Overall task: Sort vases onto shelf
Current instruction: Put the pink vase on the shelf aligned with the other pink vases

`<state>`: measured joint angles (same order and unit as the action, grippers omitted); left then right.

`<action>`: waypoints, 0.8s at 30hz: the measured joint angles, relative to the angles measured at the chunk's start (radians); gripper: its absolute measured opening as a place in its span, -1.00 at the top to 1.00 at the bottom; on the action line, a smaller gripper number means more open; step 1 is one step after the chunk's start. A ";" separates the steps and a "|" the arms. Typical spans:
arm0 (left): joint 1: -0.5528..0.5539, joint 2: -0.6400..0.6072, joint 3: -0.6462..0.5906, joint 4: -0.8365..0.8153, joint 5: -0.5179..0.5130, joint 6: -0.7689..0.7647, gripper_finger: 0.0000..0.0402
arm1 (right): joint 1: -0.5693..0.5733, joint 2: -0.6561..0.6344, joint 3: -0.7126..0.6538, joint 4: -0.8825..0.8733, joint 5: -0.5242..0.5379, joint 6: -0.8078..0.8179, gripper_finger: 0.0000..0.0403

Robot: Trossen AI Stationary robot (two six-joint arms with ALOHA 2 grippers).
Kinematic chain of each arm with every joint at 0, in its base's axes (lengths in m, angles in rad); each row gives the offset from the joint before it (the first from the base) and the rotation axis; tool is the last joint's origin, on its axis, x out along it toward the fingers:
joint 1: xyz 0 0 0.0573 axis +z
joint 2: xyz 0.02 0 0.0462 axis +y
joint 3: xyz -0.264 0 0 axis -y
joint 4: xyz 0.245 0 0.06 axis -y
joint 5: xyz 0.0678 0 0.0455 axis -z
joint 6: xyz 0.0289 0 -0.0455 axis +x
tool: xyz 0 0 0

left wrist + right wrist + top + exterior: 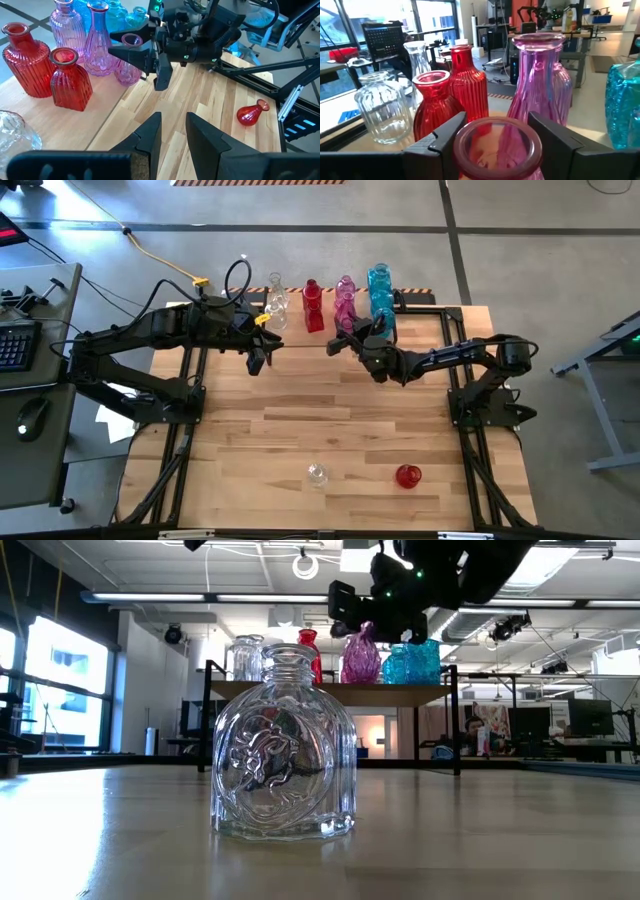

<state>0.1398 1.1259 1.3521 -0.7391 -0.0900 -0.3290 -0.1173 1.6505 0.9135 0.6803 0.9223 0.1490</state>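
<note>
The shelf stands at the table's far edge, with clear, red, pink and blue vases upright on it. My right gripper is at the shelf's near edge, shut on a small pink vase. My left gripper hangs open above the table, left of the right gripper and near the shelf's front, holding nothing. One clear vase stands on its base near the table's near edge. A red vase lies on its side to its right. My right gripper pinches the small pink vase between its two fingers, just below the rim, and the rim hides the contact itself. The fingers come level from the table's near side. The vase is upright; whether its base rests on the shelf, I cannot tell.
Red vases and a tall pink one stand close behind the held vase, with blue ones to one side. The table's middle is bare wood. Black frame rails run along both sides.
</note>
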 joint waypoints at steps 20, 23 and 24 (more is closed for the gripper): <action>0.000 0.000 0.000 0.000 0.000 0.000 0.60 | 0.005 0.000 0.002 0.069 0.019 -0.057 0.04; 0.000 0.000 0.000 0.000 0.000 0.000 0.60 | 0.005 0.000 0.002 0.075 0.019 -0.064 0.04; 0.000 0.000 0.000 0.000 0.000 0.000 0.60 | 0.005 0.000 0.002 0.080 0.019 -0.067 0.04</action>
<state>0.1397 1.1259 1.3521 -0.7392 -0.0898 -0.3290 -0.1123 1.6505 0.9154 0.7606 0.9414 0.0816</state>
